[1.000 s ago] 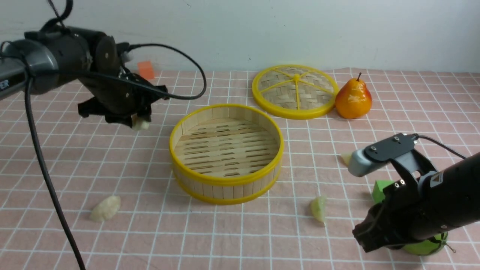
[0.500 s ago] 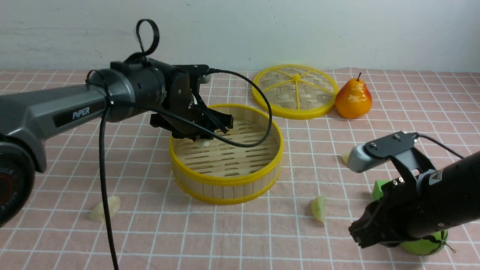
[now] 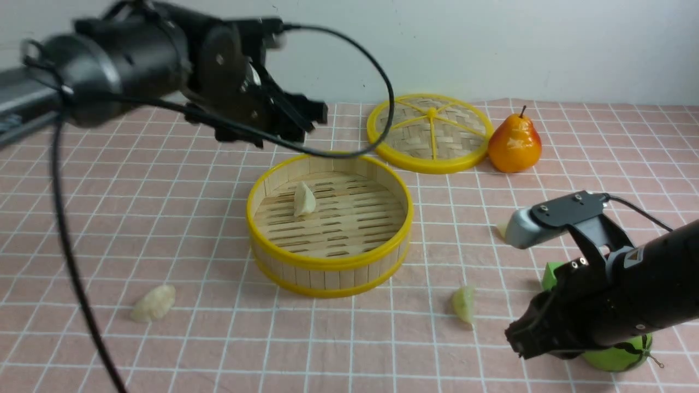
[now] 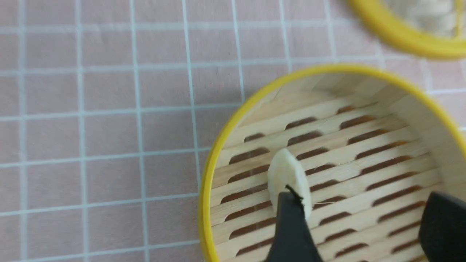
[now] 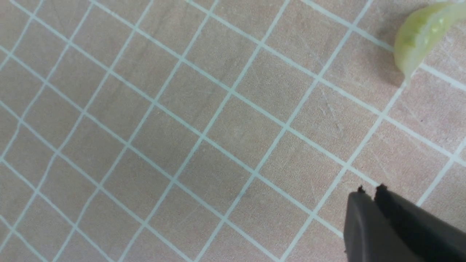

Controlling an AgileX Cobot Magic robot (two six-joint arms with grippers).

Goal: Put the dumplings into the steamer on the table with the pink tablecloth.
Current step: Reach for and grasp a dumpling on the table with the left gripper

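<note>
The steamer (image 3: 327,262) stands mid-table on the pink tablecloth (image 3: 109,229). One cream dumpling (image 3: 304,199) lies on its slatted floor and also shows in the left wrist view (image 4: 285,173). My left gripper (image 3: 273,131) hangs open and empty above the steamer's far left rim (image 4: 209,182); its jaws (image 4: 364,211) stand wide apart. A second cream dumpling (image 3: 154,303) lies front left. A green dumpling (image 3: 464,304) lies front right, seen also in the right wrist view (image 5: 422,36). Another green dumpling (image 3: 502,229) is partly hidden behind my right wrist. My right gripper (image 3: 516,341) is shut and empty (image 5: 371,191), low over the cloth.
The flat woven lid (image 3: 428,132) and an orange pear (image 3: 514,143) lie at the back right. A green cube (image 3: 552,275) and a round green fruit (image 3: 617,357) sit behind and under my right arm.
My left gripper carried the cream dumpling from the left over the steamer, let it go inside, opened and rose. My right arm barely moved.
</note>
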